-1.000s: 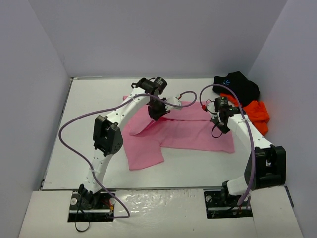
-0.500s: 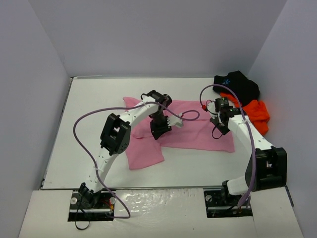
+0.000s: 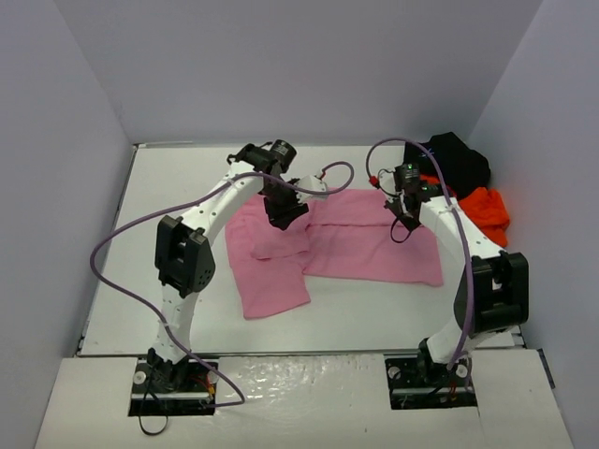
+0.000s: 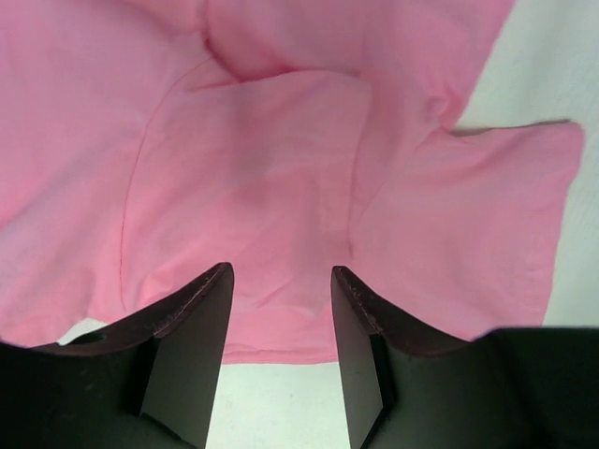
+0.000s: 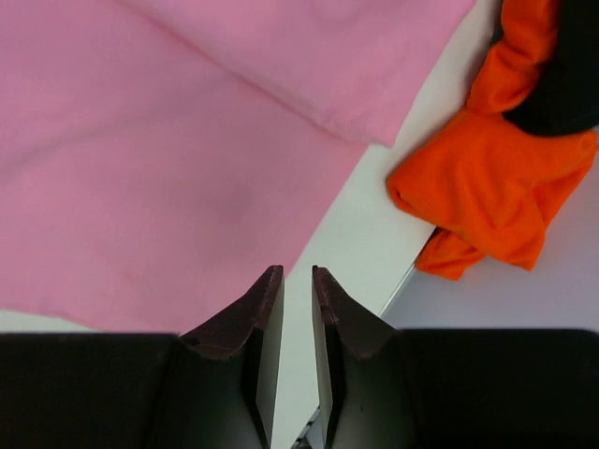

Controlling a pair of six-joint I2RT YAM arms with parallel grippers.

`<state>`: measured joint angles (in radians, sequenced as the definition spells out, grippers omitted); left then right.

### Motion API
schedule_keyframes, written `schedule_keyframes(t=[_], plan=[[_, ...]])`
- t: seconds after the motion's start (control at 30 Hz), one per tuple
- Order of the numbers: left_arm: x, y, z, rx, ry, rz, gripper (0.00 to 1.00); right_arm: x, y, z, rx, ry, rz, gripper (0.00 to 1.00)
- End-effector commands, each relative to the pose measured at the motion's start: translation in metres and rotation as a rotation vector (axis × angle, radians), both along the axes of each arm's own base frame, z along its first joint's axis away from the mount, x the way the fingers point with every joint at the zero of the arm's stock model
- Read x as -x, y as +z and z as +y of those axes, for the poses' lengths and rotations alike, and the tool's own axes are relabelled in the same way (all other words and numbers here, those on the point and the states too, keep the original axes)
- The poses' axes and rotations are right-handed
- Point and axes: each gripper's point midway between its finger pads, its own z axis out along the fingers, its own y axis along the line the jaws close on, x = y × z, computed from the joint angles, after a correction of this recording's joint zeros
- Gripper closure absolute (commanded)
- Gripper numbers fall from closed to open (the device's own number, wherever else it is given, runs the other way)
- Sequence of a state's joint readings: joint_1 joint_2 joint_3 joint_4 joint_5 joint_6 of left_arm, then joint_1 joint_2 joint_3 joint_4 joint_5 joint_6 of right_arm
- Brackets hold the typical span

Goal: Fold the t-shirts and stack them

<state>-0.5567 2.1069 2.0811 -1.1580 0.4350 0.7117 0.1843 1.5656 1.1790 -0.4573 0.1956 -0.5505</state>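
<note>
**Pink shirt spread out, both pincers empty above it**

Pink cloth covers the middle of the white desk (image 3: 168, 234): the pink t-shirt (image 3: 365, 248) lies flat, its long side running left to right, with one flap reaching toward the near edge on the left. On the left part a panel of the cloth is turned over onto the body, and soft creases show around it in the left wrist view (image 4: 262, 178).

The left pincer (image 3: 284, 217) hangs over that turned-over part. Seen from its own camera, the left pincer (image 4: 278, 318) has its jaws a moderate way apart, with pink fabric and white desk visible beyond the gap and nothing gripped.

The right pincer (image 3: 402, 217) is over the shirt's far right area. Seen from the wrist, the right pincer (image 5: 292, 309) is drawn in to a thin slit. It holds nothing, and the bare desk shows through the slit, just beside the shirt's edge.

The orange t-shirt (image 3: 487, 210) lies crumpled at the right edge of the desk, with a strip of white separating it from the pink one. The black t-shirt (image 3: 459, 159) is bunched in the far right corner and touches the orange one (image 5: 487, 187).
</note>
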Motion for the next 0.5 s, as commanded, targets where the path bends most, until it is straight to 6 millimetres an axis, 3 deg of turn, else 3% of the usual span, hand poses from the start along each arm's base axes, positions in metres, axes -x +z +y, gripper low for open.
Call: schedule_keyframes(t=[0.0, 0.2, 0.3, 0.47], plan=[[-0.020, -0.002, 0.018, -0.007, 0.078, -0.017, 0.57, -0.027, -0.001, 0.026, -0.013, 0.011, -0.043, 0.82], [-0.050, -0.024, 0.049, -0.043, 0.179, -0.016, 0.57, -0.050, 0.000, 0.044, -0.011, 0.016, -0.077, 0.80], [-0.072, -0.035, 0.061, -0.054, 0.230, -0.018, 0.57, -0.056, 0.002, 0.049, -0.017, 0.017, -0.087, 0.80], [-0.121, -0.034, 0.077, -0.043, 0.303, -0.101, 0.60, -0.066, -0.003, 0.050, 0.004, 0.010, -0.089, 0.81]])
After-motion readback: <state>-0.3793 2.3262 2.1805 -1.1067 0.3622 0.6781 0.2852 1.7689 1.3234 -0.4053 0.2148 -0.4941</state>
